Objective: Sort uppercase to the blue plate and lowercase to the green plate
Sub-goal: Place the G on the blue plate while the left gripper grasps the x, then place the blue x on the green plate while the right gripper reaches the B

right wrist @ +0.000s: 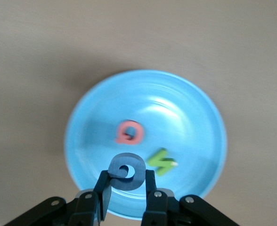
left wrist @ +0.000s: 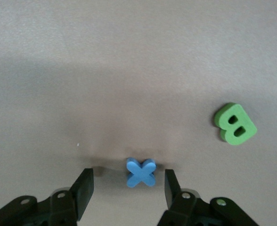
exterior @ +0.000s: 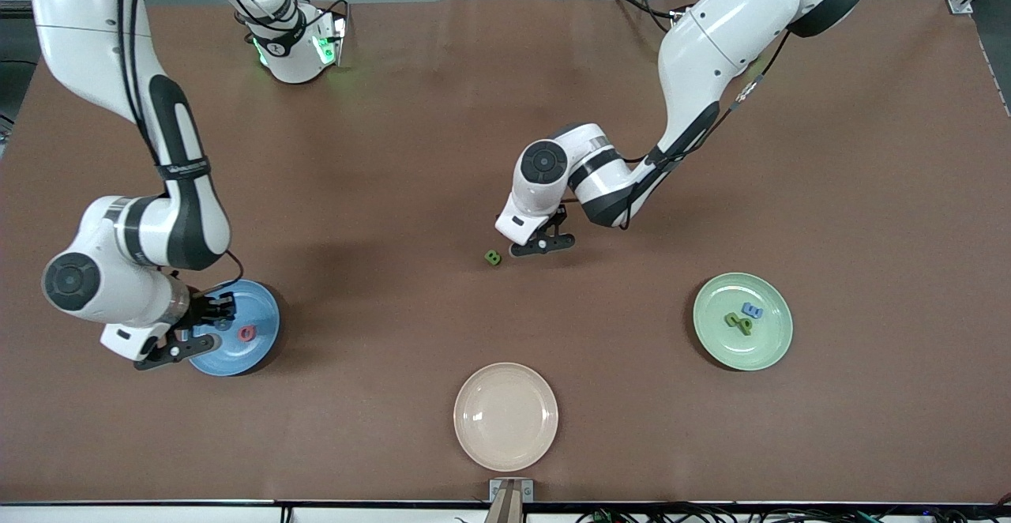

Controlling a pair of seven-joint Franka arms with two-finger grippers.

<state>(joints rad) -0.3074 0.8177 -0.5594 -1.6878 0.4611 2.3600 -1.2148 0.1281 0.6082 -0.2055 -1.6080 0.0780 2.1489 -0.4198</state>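
Right wrist view: blue G (right wrist: pixel 126 171) is pinched flat in the right gripper (right wrist: pixel 126 188) over the blue plate (right wrist: pixel 199 117).
Left gripper (left wrist: pixel 127 184) is spread around the flat blue x (left wrist: pixel 140 172); the x is hidden in the front view.

Blue plate (exterior: pixel 264 341), pale green plate (exterior: pixel 770 349), beige plate (exterior: pixel 505 444); green B (left wrist: pixel 235 125), blue x (left wrist: pixel 140 172), brown table (exterior: pixel 395 191).

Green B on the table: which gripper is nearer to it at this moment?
Left. The left gripper is down beside the green B, its open fingers around the blue x. The right gripper is over the blue plate, holding the blue G.
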